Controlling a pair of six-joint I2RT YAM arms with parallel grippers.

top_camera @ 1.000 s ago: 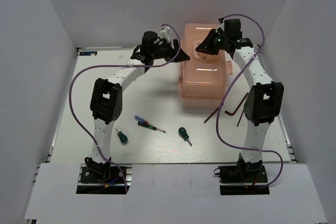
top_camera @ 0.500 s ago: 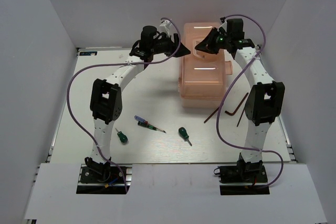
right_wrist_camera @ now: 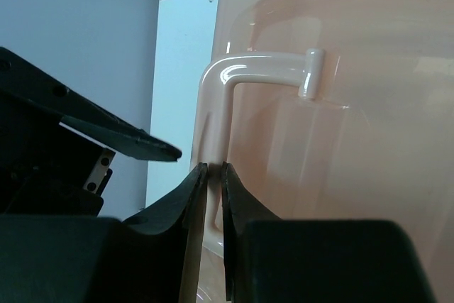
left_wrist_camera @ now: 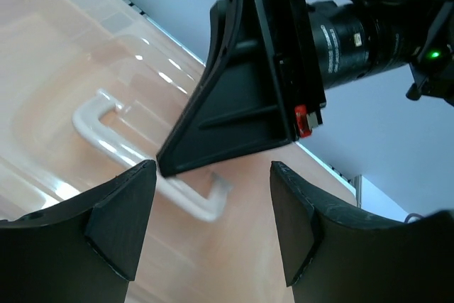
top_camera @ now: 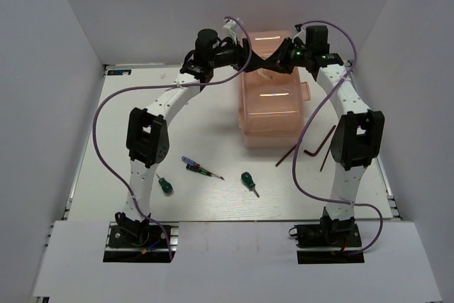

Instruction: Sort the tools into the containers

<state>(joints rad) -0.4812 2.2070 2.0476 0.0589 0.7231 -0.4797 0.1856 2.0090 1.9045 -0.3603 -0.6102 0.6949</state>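
The peach-pink toolbox (top_camera: 273, 104) stands at the back of the table, its lid shut. My right gripper (top_camera: 274, 62) is shut on the white lid handle (right_wrist_camera: 241, 69); the jaws (right_wrist_camera: 211, 168) pinch the handle's long bar. My left gripper (top_camera: 245, 59) is open and empty just above the lid (left_wrist_camera: 213, 175), beside the handle (left_wrist_camera: 113, 125), with my right gripper (left_wrist_camera: 248, 104) right before it. Two green screwdrivers (top_camera: 164, 185) (top_camera: 248, 180) and the blue-and-red screwdriver (top_camera: 199, 167) lie on the near table. Dark hex keys (top_camera: 318, 144) (top_camera: 286, 156) lie right of the toolbox.
White walls enclose the table on three sides. Purple cables loop from both arms over the table. Both grippers are close together over the toolbox's far end. The right arm's upper link stands just right of the hex keys.
My left gripper has risen and moved a little right over the toolbox's lid. The lid has stayed shut with my right gripper on the handle. The tools have not moved.
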